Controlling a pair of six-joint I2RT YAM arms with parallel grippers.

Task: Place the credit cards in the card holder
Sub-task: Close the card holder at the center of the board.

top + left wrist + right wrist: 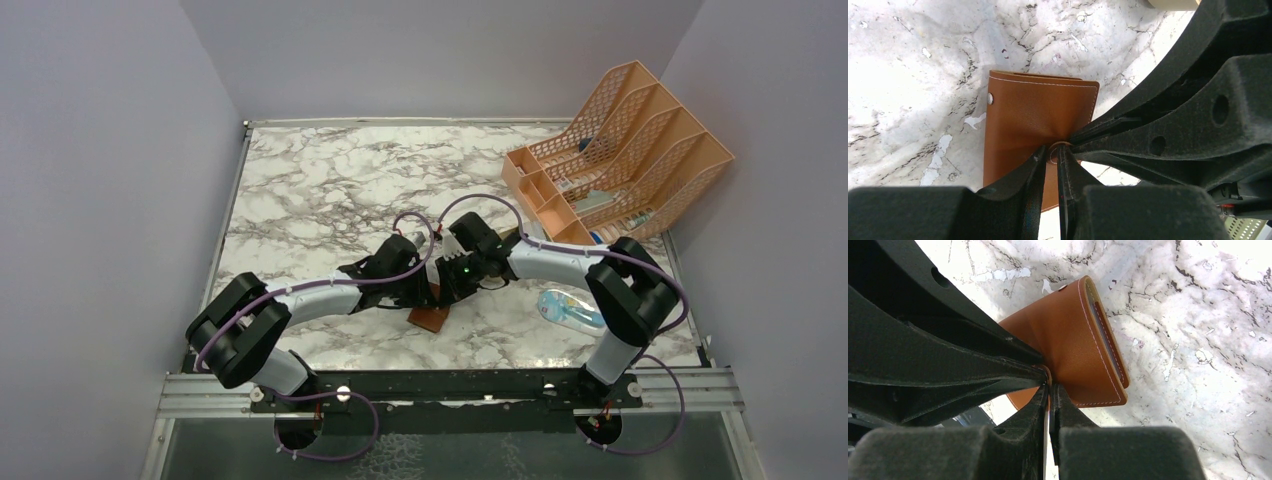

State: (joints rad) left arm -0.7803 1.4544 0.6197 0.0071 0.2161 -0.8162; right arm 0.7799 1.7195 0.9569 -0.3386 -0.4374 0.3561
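Left end effector [1052, 157] & right end effector [1049, 389], 2 total, both clamped on 1 card holder [1033, 115].

We're looking at a white counter [330, 180] veined in grey-brown marble. At its far right corner an orange mesh file rack [640, 150] stands on it, leaning back. Nearer to us on the right, a blue-and-clear packet [572, 310] lies flat. Near the middle, a brown card holder [430, 319] tips down toward the marble, and we can't tell whether it rests there.
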